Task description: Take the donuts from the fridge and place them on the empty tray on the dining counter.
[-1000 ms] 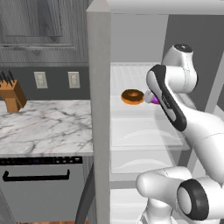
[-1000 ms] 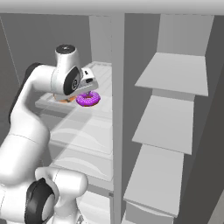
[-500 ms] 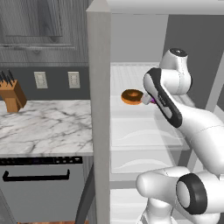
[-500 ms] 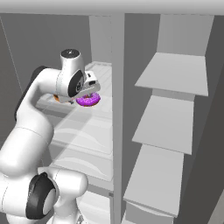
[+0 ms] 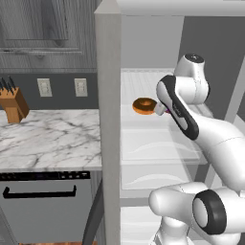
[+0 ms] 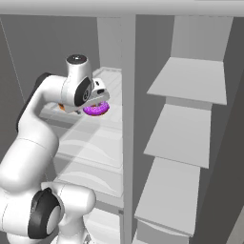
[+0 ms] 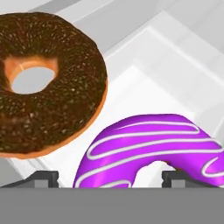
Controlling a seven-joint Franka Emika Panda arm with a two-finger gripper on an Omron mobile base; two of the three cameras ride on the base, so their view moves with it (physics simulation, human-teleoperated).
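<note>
Donuts sit side by side on a white shelf inside the fridge (image 5: pixel 107 95), and you are reaching straight for them. Start with the big picture: the fridge stands open in front of you, its light-grey side wall rising through the middle of the left base view, and its white shelves (image 6: pixel 90 147) stepping down below the one you are working at. To the left of the fridge you can see a marble-topped kitchen counter (image 5: pixel 48 139) with a knife block (image 5: pixel 12 103) at its far left, two wall outlets (image 5: pixel 62 87) behind it, and a dark-handled appliance front (image 5: pixel 40 203) under the top.

Your arm (image 5: pixel 210 139) bends up from the base and into the fridge at shelf height. The gripper (image 7: pixel 109 179) hangs right over the purple donut (image 7: pixel 153 144): in the hand view its two dark fingertips (image 7: pixel 43 179) stand apart on either side of the ring, one by its outer edge and one by the hole side, with the jaws wide and not visibly pressing the frosting. You cannot tell from these views whether either tip touches it.

The chocolate donut (image 7: pixel 43 83) lies just beside the purple one, farther along the shelf and nearly touching it. In the right base view the purple ring shows just under the hand.
</note>
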